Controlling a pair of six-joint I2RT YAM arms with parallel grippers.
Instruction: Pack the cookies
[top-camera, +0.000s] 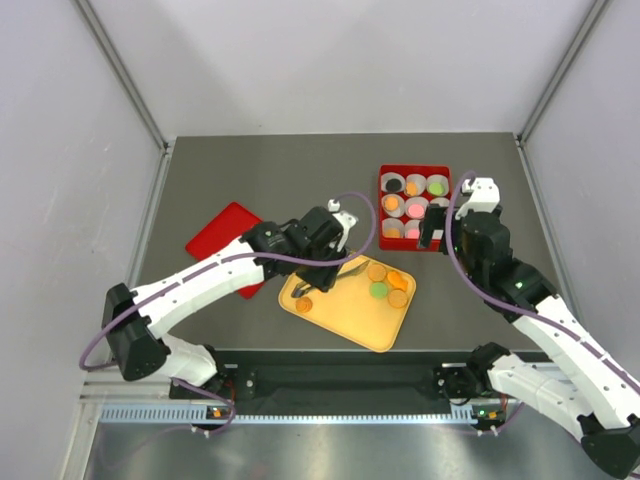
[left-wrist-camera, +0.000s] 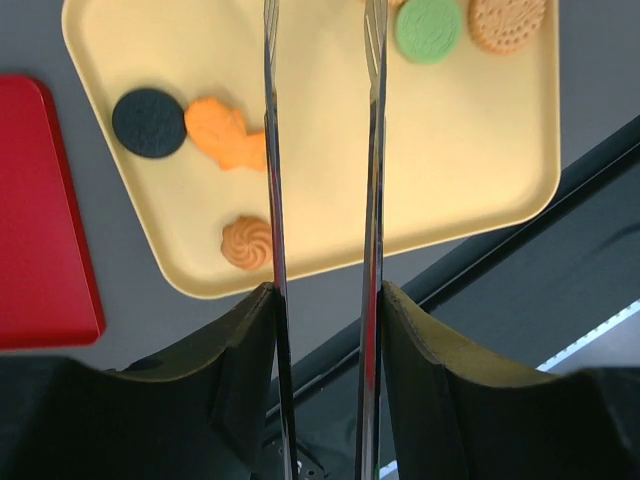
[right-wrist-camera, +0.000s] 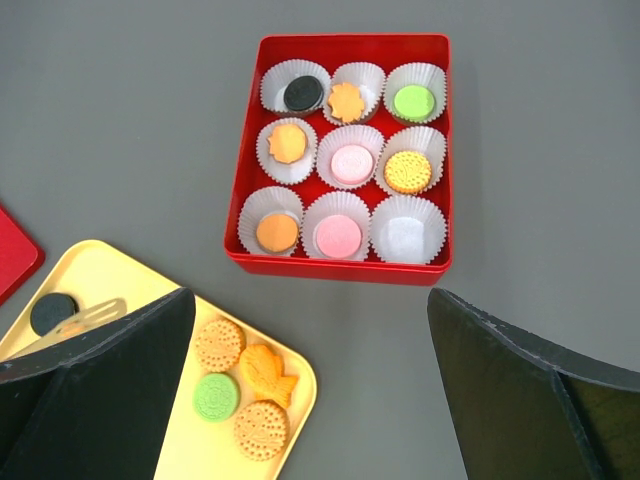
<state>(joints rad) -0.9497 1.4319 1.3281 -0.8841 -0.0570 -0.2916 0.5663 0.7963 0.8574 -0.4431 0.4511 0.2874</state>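
Loose cookies lie on the yellow tray (top-camera: 340, 318): a black cookie (left-wrist-camera: 148, 122), two orange fish-shaped ones (left-wrist-camera: 225, 135), a swirl one (left-wrist-camera: 247, 243), a green cookie (right-wrist-camera: 215, 396) and tan round ones (right-wrist-camera: 260, 429). My left gripper (left-wrist-camera: 322, 300) hangs over the tray, shut on metal tongs (left-wrist-camera: 372, 150). The tongs' blades stand apart with nothing between them, and their tips run out of the wrist view. The red box (right-wrist-camera: 345, 262) holds paper cups, each with a cookie except the empty cup (right-wrist-camera: 407, 228). My right gripper (right-wrist-camera: 310, 300) is open, hovering just in front of the box.
A flat red lid (top-camera: 222, 236) lies on the table left of the tray. The black front rail (top-camera: 340, 375) runs along the near edge below the tray. White walls close in the table on the left, right and back.
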